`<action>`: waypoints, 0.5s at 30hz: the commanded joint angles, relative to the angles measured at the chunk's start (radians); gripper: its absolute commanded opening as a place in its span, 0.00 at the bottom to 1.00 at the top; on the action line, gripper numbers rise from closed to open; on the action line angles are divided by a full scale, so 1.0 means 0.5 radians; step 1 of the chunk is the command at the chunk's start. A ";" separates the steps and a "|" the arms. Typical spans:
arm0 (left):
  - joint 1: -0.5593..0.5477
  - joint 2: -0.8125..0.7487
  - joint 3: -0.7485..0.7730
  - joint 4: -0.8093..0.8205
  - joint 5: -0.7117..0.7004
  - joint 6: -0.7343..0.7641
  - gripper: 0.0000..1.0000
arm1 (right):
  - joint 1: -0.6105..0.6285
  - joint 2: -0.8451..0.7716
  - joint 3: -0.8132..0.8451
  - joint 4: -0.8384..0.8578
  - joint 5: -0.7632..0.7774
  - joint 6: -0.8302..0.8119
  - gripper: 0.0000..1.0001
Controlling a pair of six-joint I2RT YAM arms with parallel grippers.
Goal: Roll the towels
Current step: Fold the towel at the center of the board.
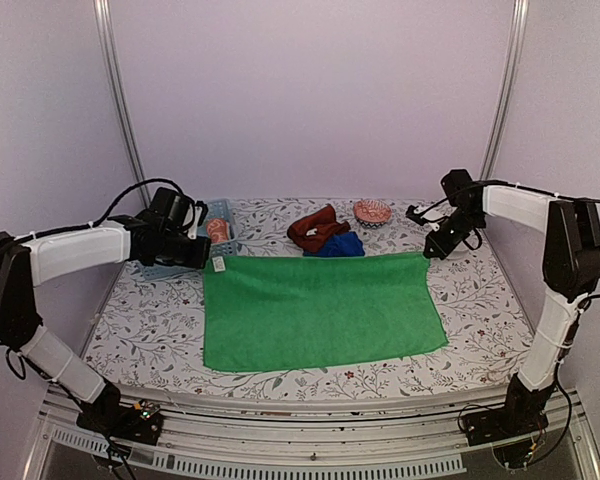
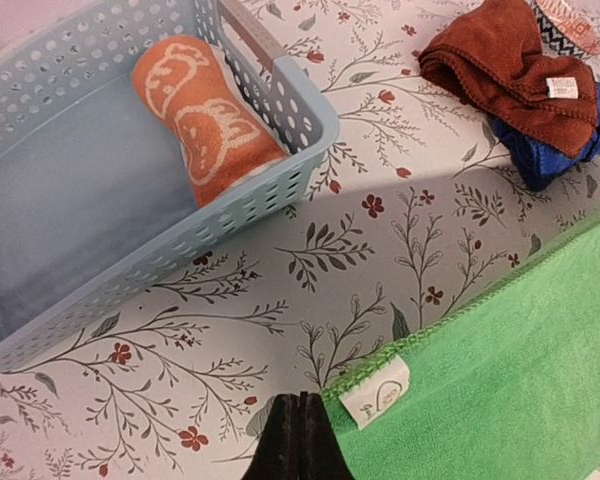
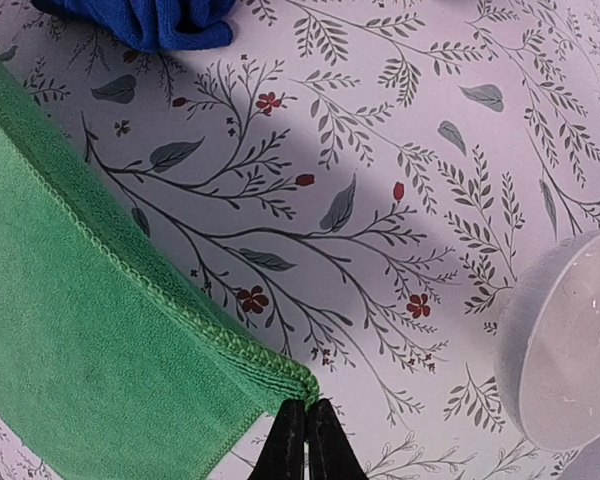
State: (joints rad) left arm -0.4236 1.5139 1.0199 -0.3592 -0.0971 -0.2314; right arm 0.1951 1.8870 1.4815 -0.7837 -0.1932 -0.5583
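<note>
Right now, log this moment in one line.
green towel: spread flat | left fingers: shut at its far-left corner | right fingers: shut at far-right corner | orange towel: rolled, in basket

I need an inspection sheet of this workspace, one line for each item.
Surface: floral tablecloth, flat, no spills seen.
Job's things: green towel spread flat; orange towel rolled, in the light blue basket; rust-brown towel bunched, partly on the blue towel.
Clutter: white bowl; patterned dish.
Claws: left claw and right claw shut, each holding a far corner of the green towel.
Cables: black cables along both arms.
Surroundings: plain walls, two metal posts.
</note>
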 commanded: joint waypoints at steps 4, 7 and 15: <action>-0.016 -0.175 -0.145 -0.056 0.171 -0.022 0.00 | -0.014 -0.288 -0.220 0.066 -0.058 -0.058 0.03; -0.018 -0.248 -0.185 -0.109 0.234 -0.078 0.00 | -0.013 -0.382 -0.316 0.060 -0.070 -0.067 0.03; -0.024 -0.403 -0.288 -0.269 0.401 -0.099 0.00 | -0.013 -0.659 -0.641 0.062 -0.065 -0.131 0.03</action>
State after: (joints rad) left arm -0.4248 1.3521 0.9024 -0.4339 0.0463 -0.2665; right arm 0.1951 1.6272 1.2346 -0.7597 -0.2188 -0.5983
